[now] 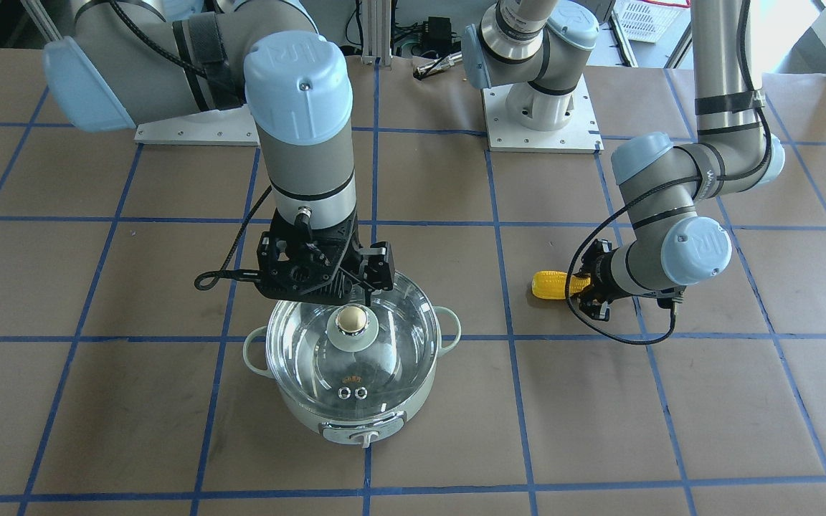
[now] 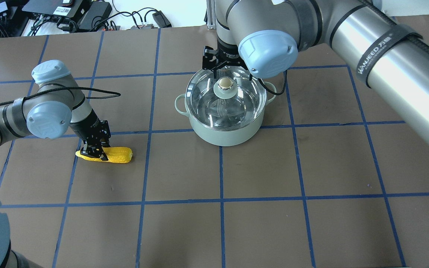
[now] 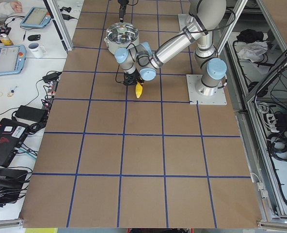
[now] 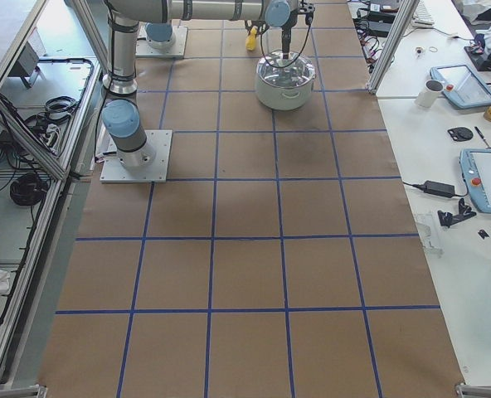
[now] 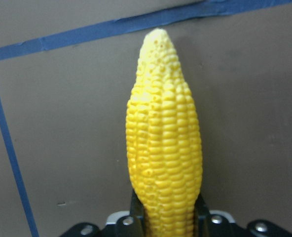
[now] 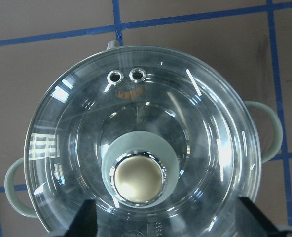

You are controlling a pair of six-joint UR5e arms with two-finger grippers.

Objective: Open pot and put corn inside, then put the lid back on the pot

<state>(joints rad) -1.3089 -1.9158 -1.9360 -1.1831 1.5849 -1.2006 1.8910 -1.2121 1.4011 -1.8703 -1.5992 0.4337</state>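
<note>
Overhead exterior: the lid (image 2: 237,108) sits seated on the pot (image 2: 223,136), mid-table, so the pot is not yet uncovered. The right gripper (image 6: 169,222) hangs directly over the beige knob (image 2: 225,83). In the right wrist view its fingers are spread wide to either side, clear of the knob. The left gripper (image 2: 95,152) is clamped across the thick end of the corn (image 2: 116,155), which lies low on the table (image 2: 311,167), well apart from the pot on the robot's left. The corn is not yet lifted clear. Judgement: early stage, corn gripped, lid grasp pending. Remaining: grip knob, lift lid, carry corn into pot, release, replace lid
</note>
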